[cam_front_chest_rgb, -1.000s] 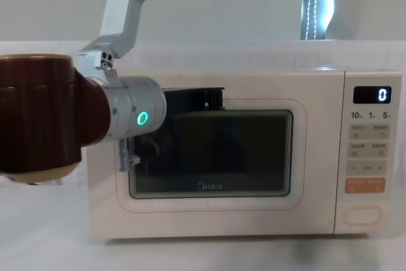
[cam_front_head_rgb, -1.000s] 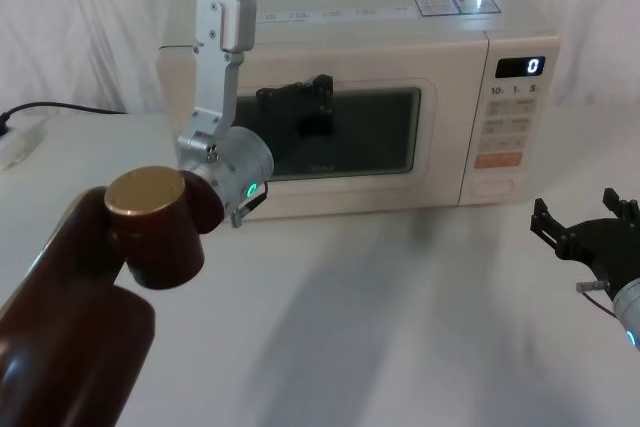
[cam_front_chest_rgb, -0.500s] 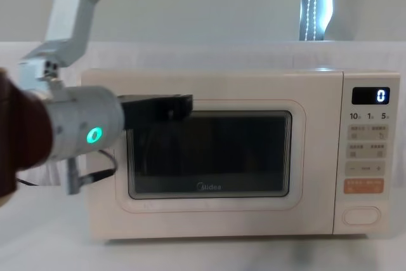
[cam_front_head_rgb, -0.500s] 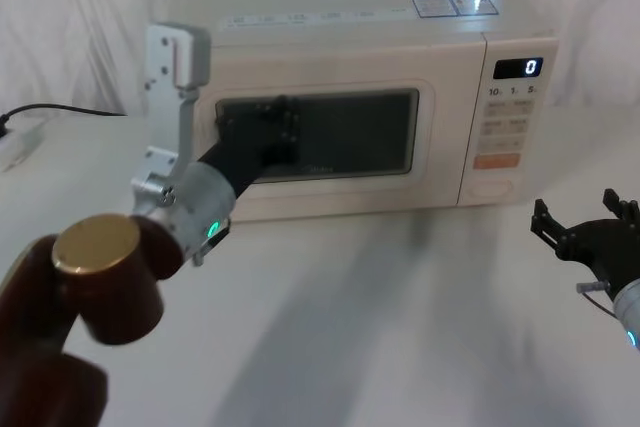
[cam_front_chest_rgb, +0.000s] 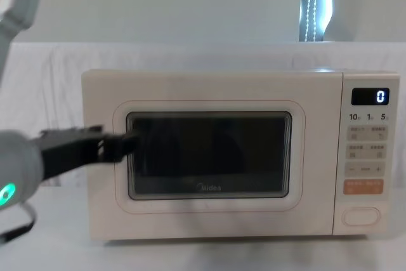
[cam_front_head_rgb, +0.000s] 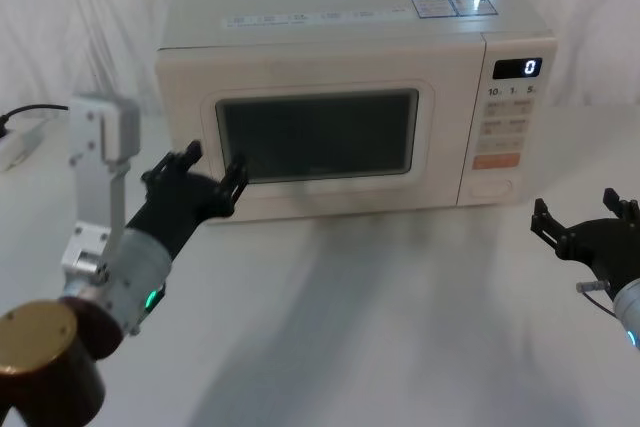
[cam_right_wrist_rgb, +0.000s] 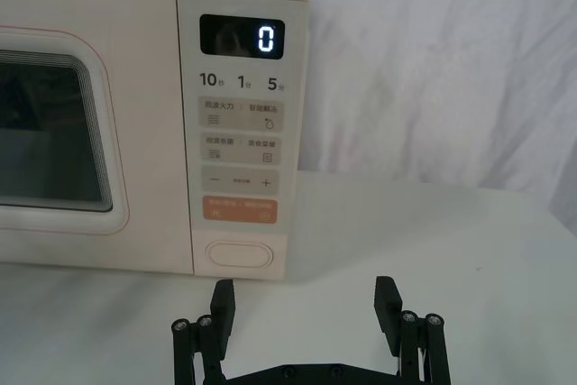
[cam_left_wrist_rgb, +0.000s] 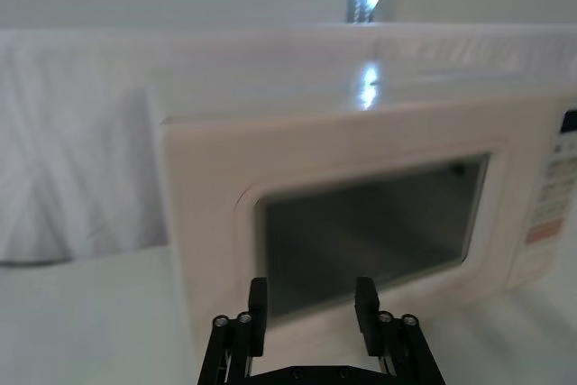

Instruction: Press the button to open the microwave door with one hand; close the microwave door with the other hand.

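A: What can be read on the control panel (cam_right_wrist_rgb: 242, 123)?

B: The display (cam_right_wrist_rgb: 242, 38) shows "0". The row below it reads "10", "1" and "5". One key (cam_right_wrist_rgb: 240, 182) carries "–" and "+". The print on the other small keys and on the orange key (cam_right_wrist_rgb: 240, 211) is too fine to read.

A: And on the microwave door (cam_front_chest_rgb: 208, 155)?

B: The logo "Midea" (cam_front_chest_rgb: 209, 187), on the lower edge of the window. The stickers (cam_front_head_rgb: 455, 3) on the top cannot be read.
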`<state>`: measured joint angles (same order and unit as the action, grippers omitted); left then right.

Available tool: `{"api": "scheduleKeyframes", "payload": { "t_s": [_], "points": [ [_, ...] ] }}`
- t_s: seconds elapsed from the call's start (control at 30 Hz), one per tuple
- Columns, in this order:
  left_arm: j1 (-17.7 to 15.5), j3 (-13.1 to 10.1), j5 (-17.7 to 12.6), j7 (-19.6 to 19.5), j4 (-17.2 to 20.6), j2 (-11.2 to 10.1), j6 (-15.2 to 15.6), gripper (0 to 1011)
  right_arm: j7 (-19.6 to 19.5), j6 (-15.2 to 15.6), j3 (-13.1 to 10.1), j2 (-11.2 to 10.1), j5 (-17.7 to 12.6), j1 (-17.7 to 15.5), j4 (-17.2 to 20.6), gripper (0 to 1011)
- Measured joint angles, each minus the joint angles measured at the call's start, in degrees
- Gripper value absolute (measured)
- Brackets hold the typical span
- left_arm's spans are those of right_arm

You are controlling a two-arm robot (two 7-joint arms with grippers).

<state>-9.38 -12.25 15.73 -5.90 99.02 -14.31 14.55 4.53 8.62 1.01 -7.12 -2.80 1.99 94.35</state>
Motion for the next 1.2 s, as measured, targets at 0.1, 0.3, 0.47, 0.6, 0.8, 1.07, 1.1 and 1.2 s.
{"api": "scheduleKeyframes", "payload": {
  "t_s": [0.1, 0.3, 0.47, 0.6, 0.8, 1.07, 1.1, 1.2],
  "points": [
    [3.3, 1.5, -0.5, 0.8, 1.4, -0.2, -0.8, 706, 0.0, 0.0, 0.0, 0.0, 0.0, 0.0, 0.0, 1002],
    [8.5, 4.6, -1.2, 2.1, 3.4, -0.1, -2.9, 873, 0.0, 0.0, 0.0, 0.0, 0.0, 0.0, 0.0, 1002],
    [12.0, 7.4, -1.7, 2.8, 4.8, 0.4, -4.6, 1001, 0.0, 0.0, 0.0, 0.0, 0.0, 0.0, 0.0, 1002],
    [14.0, 9.0, -2.2, 3.2, 5.5, 0.7, -5.5, 1001, 0.0, 0.0, 0.0, 0.0, 0.0, 0.0, 0.0, 1002],
    [16.7, 11.1, -3.1, 4.2, 6.1, 1.9, -7.2, 1001, 0.0, 0.0, 0.0, 0.0, 0.0, 0.0, 0.0, 1002],
    [18.9, 13.0, -4.3, 4.7, 6.2, 3.2, -8.9, 1001, 0.0, 0.0, 0.0, 0.0, 0.0, 0.0, 0.0, 1002],
    [19.2, 13.3, -4.5, 4.7, 6.1, 3.4, -9.1, 1001, 0.0, 0.0, 0.0, 0.0, 0.0, 0.0, 0.0, 1002],
    [19.5, 13.7, -4.9, 4.6, 6.0, 3.5, -9.4, 1001, 0.0, 0.0, 0.0, 0.0, 0.0, 0.0, 0.0, 1002]
  ]
}}
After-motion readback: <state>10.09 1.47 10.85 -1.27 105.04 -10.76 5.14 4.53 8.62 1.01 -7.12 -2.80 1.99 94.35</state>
